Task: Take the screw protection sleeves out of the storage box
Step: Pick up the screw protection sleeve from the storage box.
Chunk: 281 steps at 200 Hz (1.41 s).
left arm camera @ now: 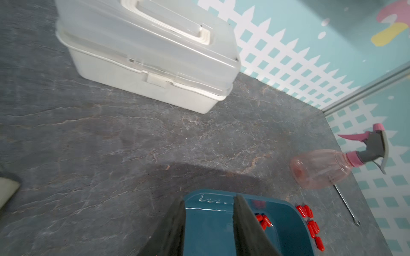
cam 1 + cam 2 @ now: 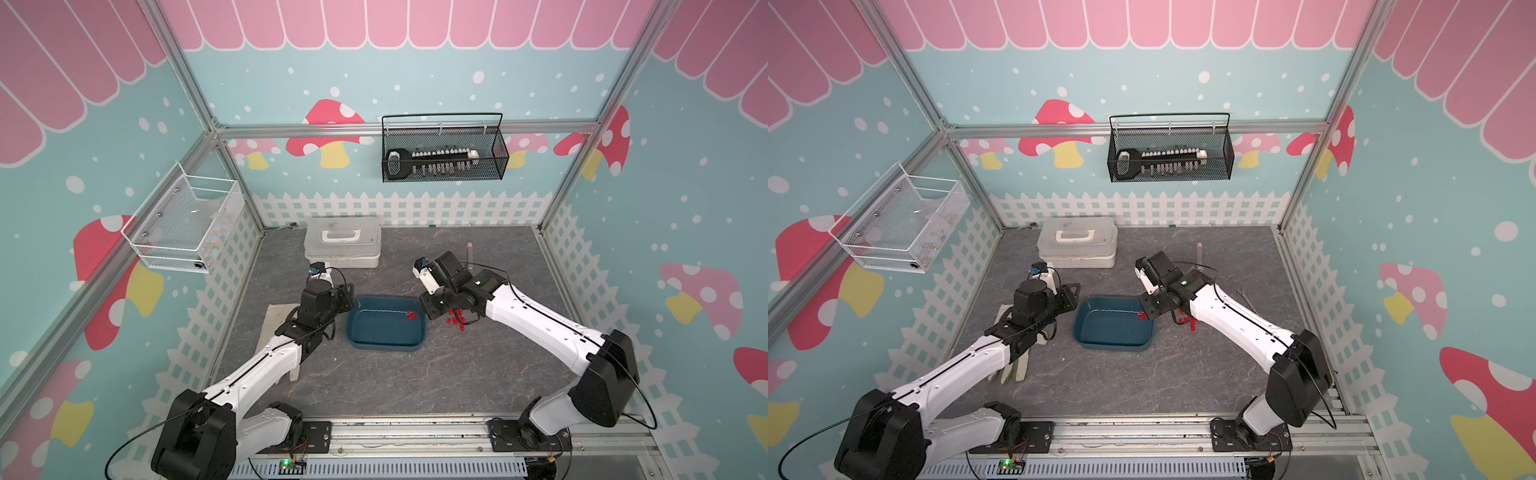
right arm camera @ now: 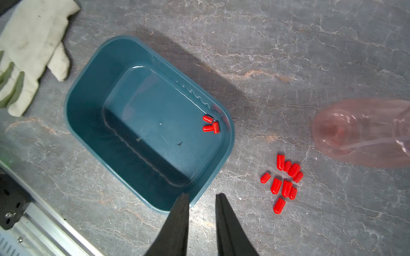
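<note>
**Three screw protection sleeves (image 3: 215, 127) lie in the storage box (image 3: 88, 99); nine more lie on the bench (image 3: 288, 55).**

The sleeves are tiny glossy red caps with one rounded end. They are probably featherlight and apt to roll or squirt from a pinch, so they are best nipped across the barrel, one at a time. The three are bunched against the end wall of the smooth teal tub. The right pincer (image 3: 202, 194) hangs narrowly open and empty. The left pincer (image 1: 208, 197) hangs part open well above the rim, clamped on nothing.

Teal walls (image 2: 415, 83) printed with mushrooms (image 2: 328, 124) and a white picket fence (image 2: 395, 208) enclosed a grey marbled counter (image 2: 415, 374). A black wire basket (image 2: 490, 162) hung at upper centre, a white wire basket (image 2: 166, 232) at the middle left.
</note>
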{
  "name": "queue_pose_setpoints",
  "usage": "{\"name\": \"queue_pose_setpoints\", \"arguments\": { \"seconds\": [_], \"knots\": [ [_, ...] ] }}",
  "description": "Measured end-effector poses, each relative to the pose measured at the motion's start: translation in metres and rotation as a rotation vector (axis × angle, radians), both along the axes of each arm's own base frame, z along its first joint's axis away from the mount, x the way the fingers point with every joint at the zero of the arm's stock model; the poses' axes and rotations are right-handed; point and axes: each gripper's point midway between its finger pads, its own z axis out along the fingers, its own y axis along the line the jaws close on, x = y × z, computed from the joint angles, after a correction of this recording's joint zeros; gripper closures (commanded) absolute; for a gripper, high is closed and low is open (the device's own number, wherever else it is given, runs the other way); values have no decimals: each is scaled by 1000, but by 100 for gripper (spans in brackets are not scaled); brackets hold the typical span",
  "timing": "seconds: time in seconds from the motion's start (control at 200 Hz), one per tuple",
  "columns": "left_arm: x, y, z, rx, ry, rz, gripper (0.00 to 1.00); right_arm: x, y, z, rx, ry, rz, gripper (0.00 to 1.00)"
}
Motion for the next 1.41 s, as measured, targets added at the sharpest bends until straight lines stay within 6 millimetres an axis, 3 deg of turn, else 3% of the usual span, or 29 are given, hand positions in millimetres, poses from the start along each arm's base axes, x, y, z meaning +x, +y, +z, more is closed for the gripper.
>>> {"name": "queue_pose_setpoints", "arguments": {
  "seconds": [0.11, 0.25, 0.395, 0.47, 0.555, 0.745, 0.901, 1.086, 1.261, 1.406],
  "knots": [
    [4, -28, 0, 23, 25, -116, 61, 4, 10, -10, -29, 13, -4, 74],
    [1, -75, 18, 40, 25, -312, 62, 8, -3, -11, -72, -27, -55, 74],
    [-12, -113, 49, 87, 11, -482, 66, -2, -46, 1, -90, -135, -137, 74],
    [-17, -129, 54, 102, 18, -550, 68, -7, -71, 11, -73, -201, -191, 75],
    [-21, -144, 38, 125, 81, -620, 69, -11, -96, 16, -55, -268, -247, 76],
    [-31, -176, -48, 243, 369, -734, 75, -21, -137, 5, -43, -359, -342, 77],
    [-44, -182, -95, 344, 527, -764, 76, -29, -172, -1, -21, -425, -440, 80],
    [-44, -175, -97, 410, 559, -737, 73, -29, -194, 0, 27, -476, -514, 81],
    [-30, -175, -85, 457, 516, -694, 68, -23, -187, -9, 30, -442, -497, 81],
    [-26, -176, -88, 487, 516, -669, 66, -20, -183, -7, 53, -445, -486, 81]
  ]
}}
